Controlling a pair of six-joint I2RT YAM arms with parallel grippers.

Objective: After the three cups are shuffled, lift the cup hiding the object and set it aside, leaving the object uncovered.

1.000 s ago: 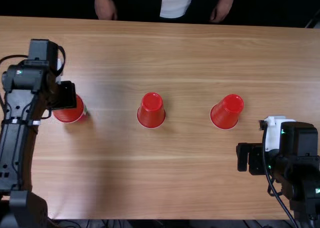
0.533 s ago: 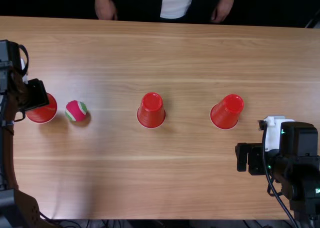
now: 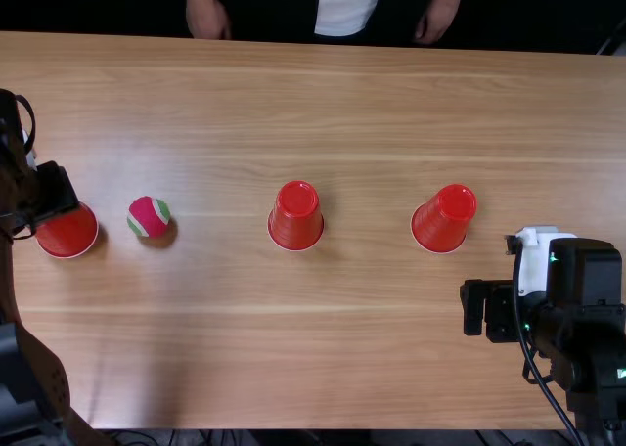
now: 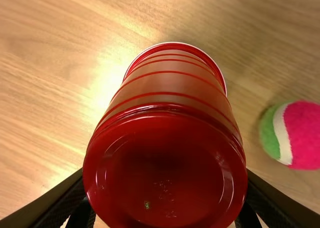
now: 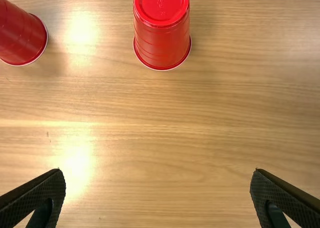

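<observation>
**Q:** What is the state of the left gripper (image 3: 57,214)?

**A:** It is closed on the left cup (image 3: 67,233), which is upside down. The top view places this cup at the left edge of the table (image 3: 323,104), partly under the gripper body, so the grip itself is hidden there. The left wrist view shows it: 2 fingers (image 4: 55,205), 1 against each side of the cup near its base. Neither view settles whether the rim rests on the wood.

**Q:** Where is the ball?

**A:** The ball (image 3: 149,216), pink and green, lies uncovered on the table. It sits just beside the left cup, between that cup and the middle cup (image 3: 295,216). The left wrist view shows a strip of bare wood between ball and rim, so they do not touch.

**Q:** What is the state of the right gripper (image 3: 476,309)?

**A:** It is spread wide and holds nothing, near the table's near right corner. The right wrist view shows bare wood between its 2 fingers, with the right cup (image 3: 445,219) ahead and the middle cup off to one side. Both cups are upside down. The top view adds that all 3 cups stand in 1 row.
</observation>
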